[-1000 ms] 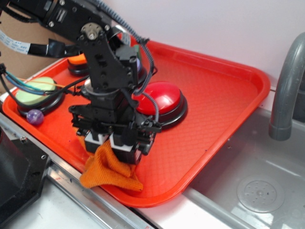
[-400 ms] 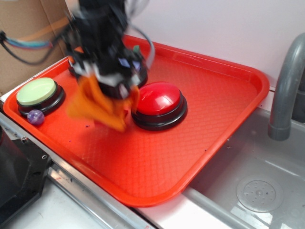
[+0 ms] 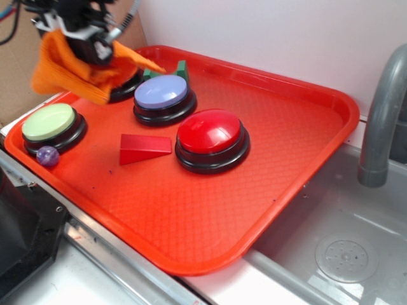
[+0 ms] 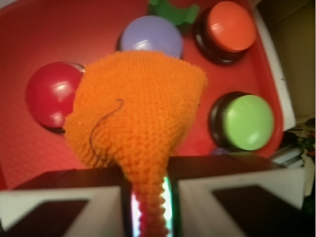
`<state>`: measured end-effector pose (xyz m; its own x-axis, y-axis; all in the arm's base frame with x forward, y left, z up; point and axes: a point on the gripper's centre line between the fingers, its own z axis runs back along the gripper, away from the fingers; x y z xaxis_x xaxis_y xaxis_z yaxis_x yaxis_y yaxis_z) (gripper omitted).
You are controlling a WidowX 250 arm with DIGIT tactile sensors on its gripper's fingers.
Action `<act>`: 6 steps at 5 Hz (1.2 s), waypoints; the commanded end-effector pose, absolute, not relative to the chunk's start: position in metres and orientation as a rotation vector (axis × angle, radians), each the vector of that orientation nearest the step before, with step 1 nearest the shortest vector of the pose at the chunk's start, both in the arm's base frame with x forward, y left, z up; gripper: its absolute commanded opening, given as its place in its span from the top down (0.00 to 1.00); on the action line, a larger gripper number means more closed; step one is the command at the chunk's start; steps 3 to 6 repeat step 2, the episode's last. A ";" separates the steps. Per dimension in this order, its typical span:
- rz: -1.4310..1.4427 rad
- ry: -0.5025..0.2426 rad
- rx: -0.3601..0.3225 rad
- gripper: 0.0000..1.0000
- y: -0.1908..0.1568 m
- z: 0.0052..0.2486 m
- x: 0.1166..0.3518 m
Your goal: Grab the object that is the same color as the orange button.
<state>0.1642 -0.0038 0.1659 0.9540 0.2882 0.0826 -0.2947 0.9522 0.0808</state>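
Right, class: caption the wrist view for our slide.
Orange cloth pinched between the jaws, hanging above four buttons on the red tray.

A red tray (image 3: 305, 121) carries red (image 3: 210, 131), lilac (image 3: 161, 92), green (image 3: 48, 121) and orange button (image 4: 230, 25), a red wedge (image 3: 143, 148), green block (image 3: 181, 69) and purple ball (image 3: 47, 155)

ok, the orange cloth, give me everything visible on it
The orange cloth is bright orange with a knobbly, knitted-looking pile, soft and floppy. A dark thread or hair curls across its face. It is pinched by a narrow gathered end between the jaws of the gripper, which are shut on it, and the rest hangs loose in a bunched fold. It is lifted clear of the red tray, above the back left corner, partly hiding the orange button in the exterior view. Only the jaws touch it.
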 end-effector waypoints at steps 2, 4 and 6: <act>0.247 -0.103 0.016 1.00 0.009 0.168 0.167; 0.247 -0.103 0.016 1.00 0.009 0.168 0.167; 0.247 -0.103 0.016 1.00 0.009 0.168 0.167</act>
